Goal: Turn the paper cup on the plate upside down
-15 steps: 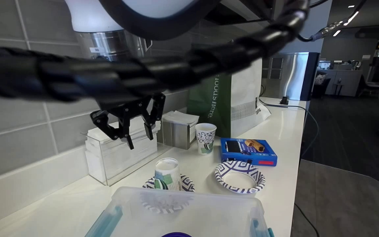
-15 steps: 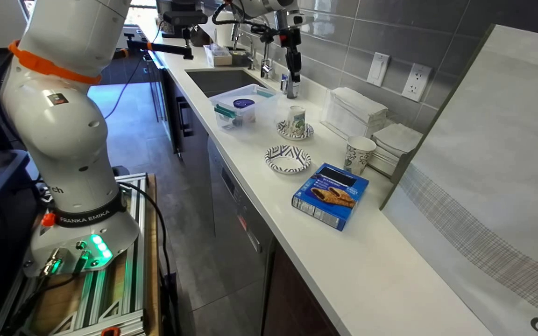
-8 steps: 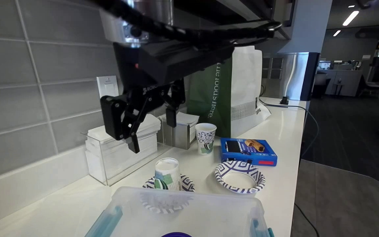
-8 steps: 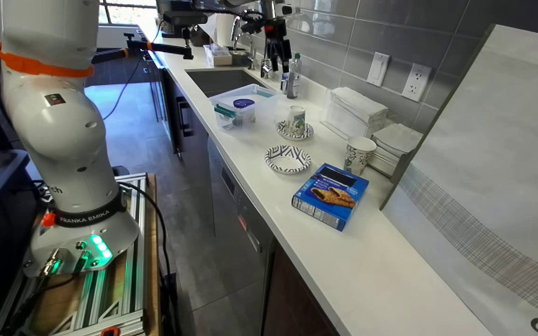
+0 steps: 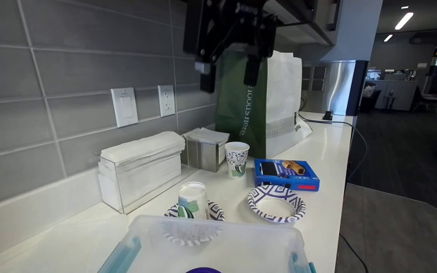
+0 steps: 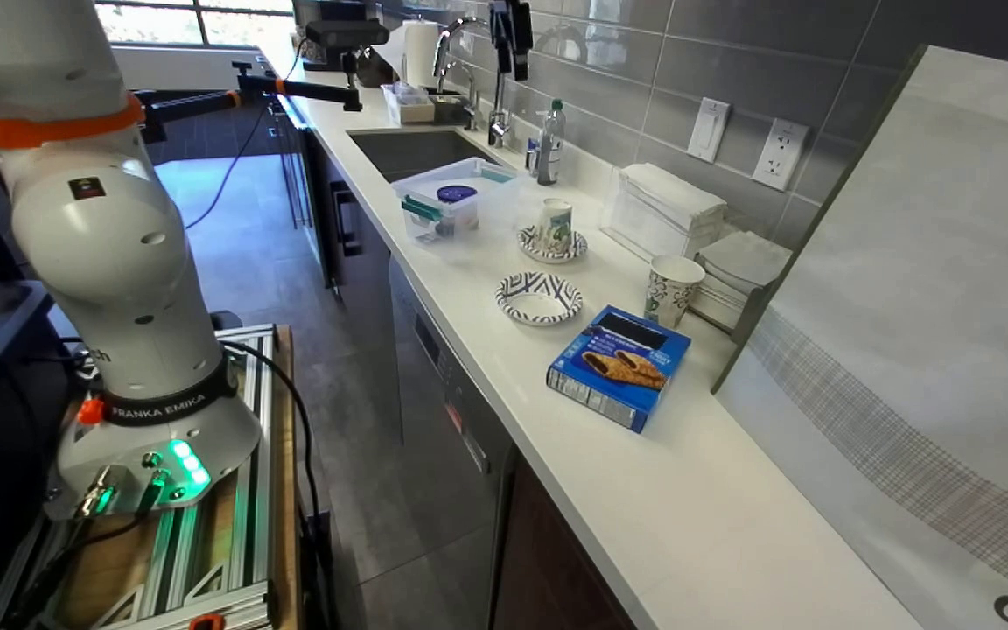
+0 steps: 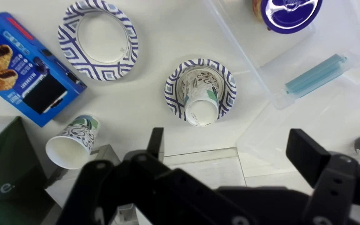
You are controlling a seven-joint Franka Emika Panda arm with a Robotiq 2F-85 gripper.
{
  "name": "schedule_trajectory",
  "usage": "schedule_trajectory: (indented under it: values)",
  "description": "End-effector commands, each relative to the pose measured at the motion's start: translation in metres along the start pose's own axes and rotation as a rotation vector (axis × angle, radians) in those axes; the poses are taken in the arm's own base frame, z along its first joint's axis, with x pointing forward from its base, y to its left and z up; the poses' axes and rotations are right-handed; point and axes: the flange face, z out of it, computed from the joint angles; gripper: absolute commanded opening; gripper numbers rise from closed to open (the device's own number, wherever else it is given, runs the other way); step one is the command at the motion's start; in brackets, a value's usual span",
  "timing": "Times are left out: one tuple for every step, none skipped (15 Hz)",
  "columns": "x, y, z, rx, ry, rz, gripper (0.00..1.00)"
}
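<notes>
The paper cup [image 5: 193,203] stands upside down, its closed base facing up, on the plate [image 7: 231,89] with a blue-patterned rim. In both exterior views it looks upright on its mouth, apart from any finger. From above, the wrist view shows the cup's round base and its printed side. My gripper [image 5: 229,77] hangs high over the counter, well above the cup, its jaws wide apart with nothing between them. In an exterior view the gripper [image 6: 514,52] is cut off by the top edge. Part of the plate is seen through the bin's wall [image 5: 218,227].
A second patterned plate [image 7: 102,39] and a blue snack box [image 6: 618,367] lie nearby. Another paper cup [image 5: 237,161] stands mouth up by the napkin holders [image 5: 142,170]. A clear bin [image 6: 460,197] sits beside the cup's plate; a paper bag [image 5: 283,102] stands behind.
My gripper has risen and, in an exterior view, shifted right, away from the cup, turning as it went. Its jaws have spread wider. The cup and plate have not moved.
</notes>
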Motion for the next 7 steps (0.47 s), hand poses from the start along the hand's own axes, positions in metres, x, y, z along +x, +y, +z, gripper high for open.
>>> schedule_trajectory:
  values:
    - [-0.018,0.063,-0.035,0.009,-0.150,0.078,1.00]
    - [-0.016,0.078,-0.038,-0.001,-0.216,0.063,1.00]
    - [-0.013,0.092,-0.034,-0.031,-0.269,0.077,1.00]
    - [-0.015,0.074,-0.040,-0.033,-0.177,0.077,1.00]
    - [-0.015,0.087,-0.042,-0.042,-0.211,0.083,1.00]
    - [-0.014,0.094,-0.041,-0.044,-0.227,0.087,1.00]
    - [-0.012,0.096,-0.039,-0.043,-0.233,0.089,1.00]
